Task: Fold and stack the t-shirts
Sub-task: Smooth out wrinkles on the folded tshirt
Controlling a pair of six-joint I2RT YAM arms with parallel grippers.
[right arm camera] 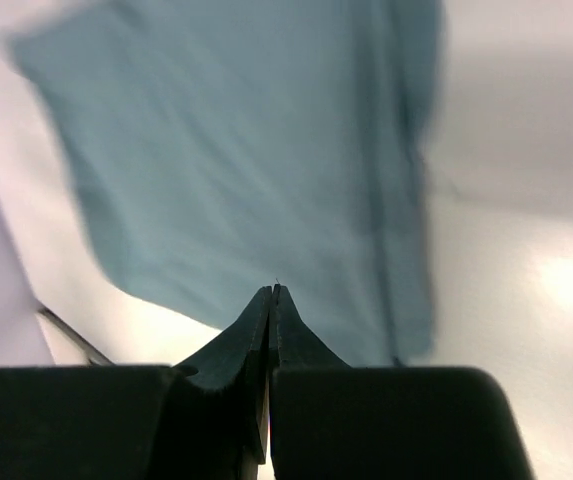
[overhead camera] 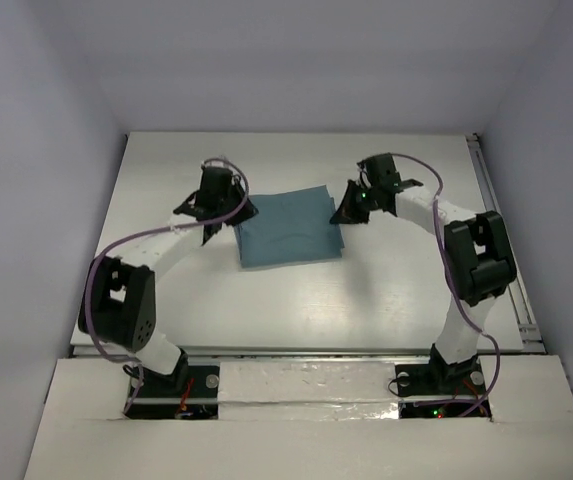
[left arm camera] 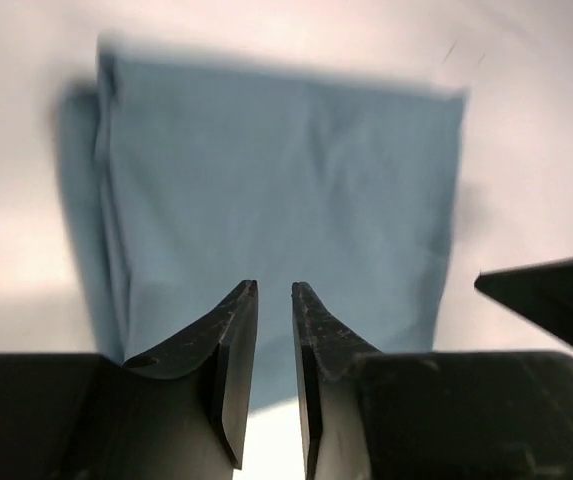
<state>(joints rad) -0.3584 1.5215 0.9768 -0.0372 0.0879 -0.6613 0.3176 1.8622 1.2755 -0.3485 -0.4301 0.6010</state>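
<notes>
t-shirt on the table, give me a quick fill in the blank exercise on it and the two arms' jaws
1. The folded t-shirt on the white table is plain ____ in colour.
2. Seen from above, it lies ____ the ends of the left arm and the right arm.
3. The right arm's jaws are fully ____.
4. The narrow gap between the left arm's jaws holds ____.
Missing words: blue; between; shut; nothing.
</notes>
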